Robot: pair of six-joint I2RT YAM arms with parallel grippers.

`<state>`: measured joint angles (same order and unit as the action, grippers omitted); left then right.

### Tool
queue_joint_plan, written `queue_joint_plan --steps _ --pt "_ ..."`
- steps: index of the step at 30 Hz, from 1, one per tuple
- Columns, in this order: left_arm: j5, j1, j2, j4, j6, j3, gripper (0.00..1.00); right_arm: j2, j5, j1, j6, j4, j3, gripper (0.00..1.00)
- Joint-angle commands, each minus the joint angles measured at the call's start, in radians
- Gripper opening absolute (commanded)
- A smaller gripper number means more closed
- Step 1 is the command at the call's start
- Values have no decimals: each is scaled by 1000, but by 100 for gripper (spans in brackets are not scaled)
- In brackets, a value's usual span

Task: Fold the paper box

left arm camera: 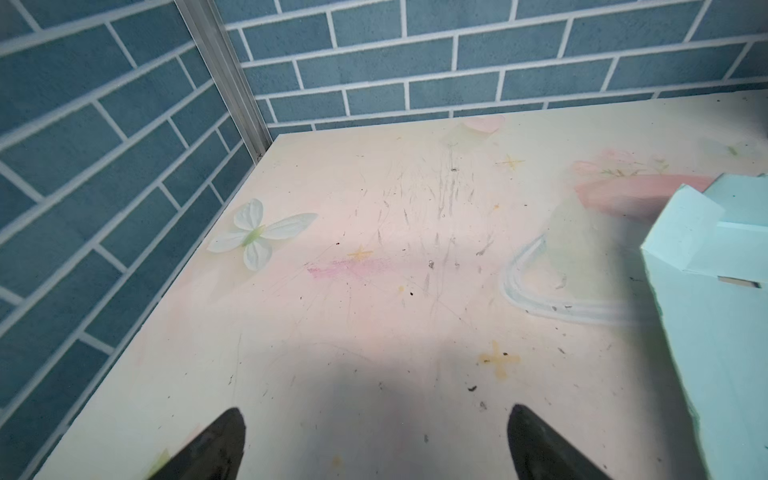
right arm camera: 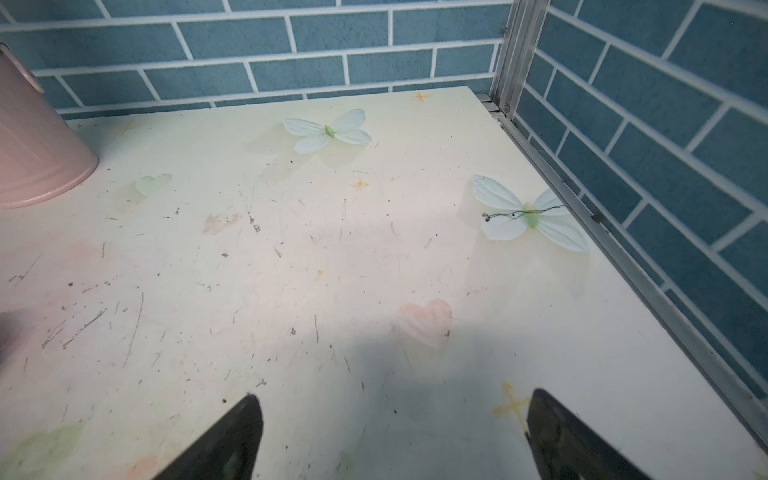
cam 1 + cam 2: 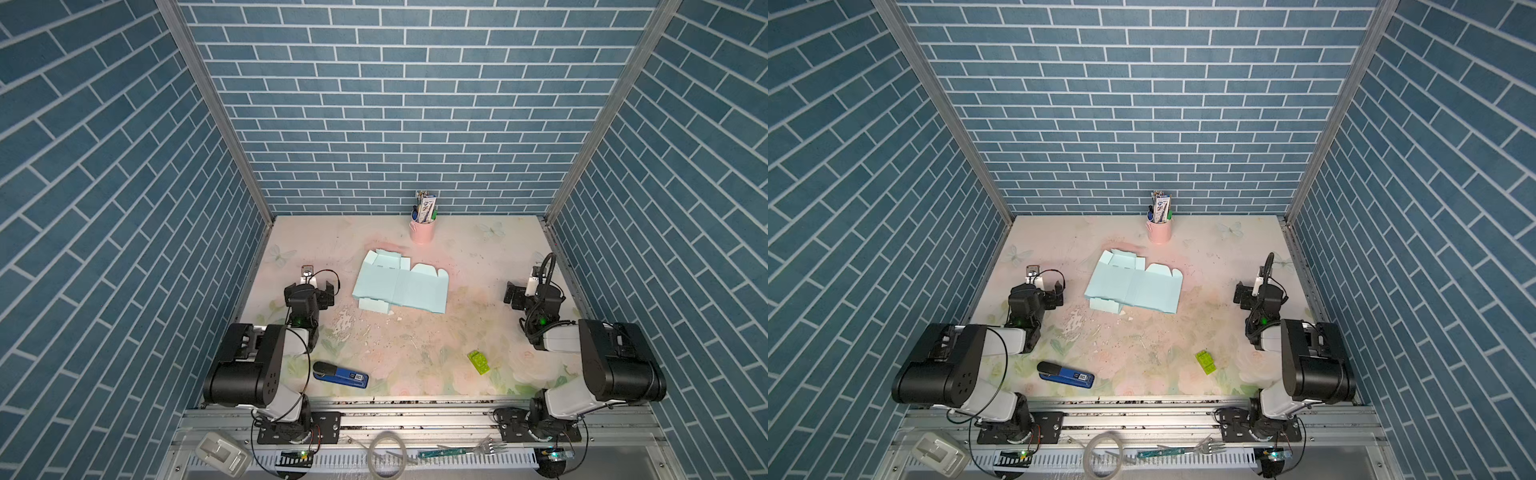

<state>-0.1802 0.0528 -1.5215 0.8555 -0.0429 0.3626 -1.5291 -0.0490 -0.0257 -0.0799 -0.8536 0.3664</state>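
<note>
Table (image 3: 415, 353) with paper box (image 3: 401, 286), stapler (image 3: 340, 375), brick (image 3: 478, 362)

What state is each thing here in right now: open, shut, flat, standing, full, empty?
paper box: unfolded, lying mostly flat, a few flaps lifted at its far end.
left hand: open, empty, not touching the box.
right hand: open, empty, well away from the box.
stapler: shut, lying flat.
green brick: lying loose, on its own.
pink cup: upright, stuffed with pens.
</note>
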Motion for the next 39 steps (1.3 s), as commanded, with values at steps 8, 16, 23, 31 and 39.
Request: queue_joint_plan --steps 8,16,23,31,39 --pt "-5 5 -11 22 -12 18 100 -13 -14 -5 29 -29 20 99" --pt "-5 5 -11 23 -12 19 100 -13 -13 -5 29 -30 20 99" --pt "-5 5 -10 23 -12 19 100 -13 -13 -5 29 -29 20 99" --pt "-5 6 -11 22 -11 21 100 -15 -12 -6 28 -25 23 99" --pt "-20 19 -6 9 -21 25 100 -16 -11 -5 29 -24 23 99"
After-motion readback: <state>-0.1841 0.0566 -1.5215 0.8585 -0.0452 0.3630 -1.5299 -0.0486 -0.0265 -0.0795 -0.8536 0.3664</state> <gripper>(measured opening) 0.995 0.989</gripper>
